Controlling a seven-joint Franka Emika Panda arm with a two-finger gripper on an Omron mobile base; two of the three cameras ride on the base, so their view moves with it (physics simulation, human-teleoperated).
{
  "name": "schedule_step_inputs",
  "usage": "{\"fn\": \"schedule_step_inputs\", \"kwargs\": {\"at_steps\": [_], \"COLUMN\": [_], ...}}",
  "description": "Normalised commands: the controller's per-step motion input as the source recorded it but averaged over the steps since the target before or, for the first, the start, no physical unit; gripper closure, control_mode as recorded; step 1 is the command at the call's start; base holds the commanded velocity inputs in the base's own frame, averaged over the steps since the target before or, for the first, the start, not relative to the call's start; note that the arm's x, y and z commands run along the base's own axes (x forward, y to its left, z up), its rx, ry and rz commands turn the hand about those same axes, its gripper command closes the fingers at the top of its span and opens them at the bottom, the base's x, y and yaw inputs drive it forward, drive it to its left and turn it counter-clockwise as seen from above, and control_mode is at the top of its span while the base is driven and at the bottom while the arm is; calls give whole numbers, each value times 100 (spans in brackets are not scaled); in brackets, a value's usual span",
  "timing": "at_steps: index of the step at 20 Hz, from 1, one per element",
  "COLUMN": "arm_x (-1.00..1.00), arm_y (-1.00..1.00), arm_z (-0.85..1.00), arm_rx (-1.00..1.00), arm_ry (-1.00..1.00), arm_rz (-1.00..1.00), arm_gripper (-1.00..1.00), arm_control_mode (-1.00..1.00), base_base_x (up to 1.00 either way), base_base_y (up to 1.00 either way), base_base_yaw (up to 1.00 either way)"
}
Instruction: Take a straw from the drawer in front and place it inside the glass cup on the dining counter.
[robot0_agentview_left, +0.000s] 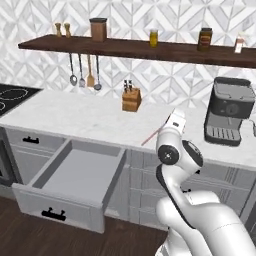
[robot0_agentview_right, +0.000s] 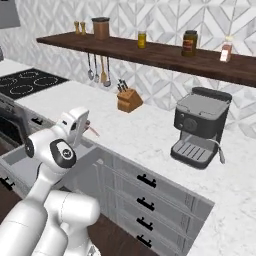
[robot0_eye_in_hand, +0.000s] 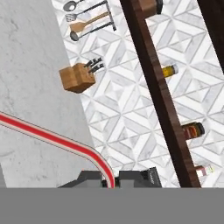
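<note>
Hand view, end effector (robot0_eye_in_hand: 110, 178) clamping straw (robot0_eye_in_hand: 52, 138)

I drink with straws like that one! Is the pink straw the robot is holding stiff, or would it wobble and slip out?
The straw looks very thin and long, so it is probably light. In the hand view it seems bent near the gripper, so it may flex a bit. The jaws pinch just one end, so it could swing or slip if moved fast.

Kitchen, stovetop (robot0_agentview_right: 27, 82), knife block (robot0_agentview_left: 131, 99), coffee machine (robot0_agentview_right: 200, 127), hanging utensils (robot0_agentview_left: 85, 79)
</note>
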Motion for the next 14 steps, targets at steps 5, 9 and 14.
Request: {"fn": "schedule_step_inputs", "kwargs": {"at_steps": [5, 9, 14], "arm_x": [0, 0, 0], "arm_y": [0, 0, 0], "arm_z": [0, 0, 0], "arm_rx": [0, 0, 0], "arm_ry": [0, 0, 0], "arm_rz": [0, 0, 0], "arm_gripper": [100, 100, 100], "arm_control_mode": [100, 100, 100], "base_base_x": [-45, -48, -94], "base_base_y": [-7, -20, -8], "base_base_yaw": [-51, -47, -41]}}
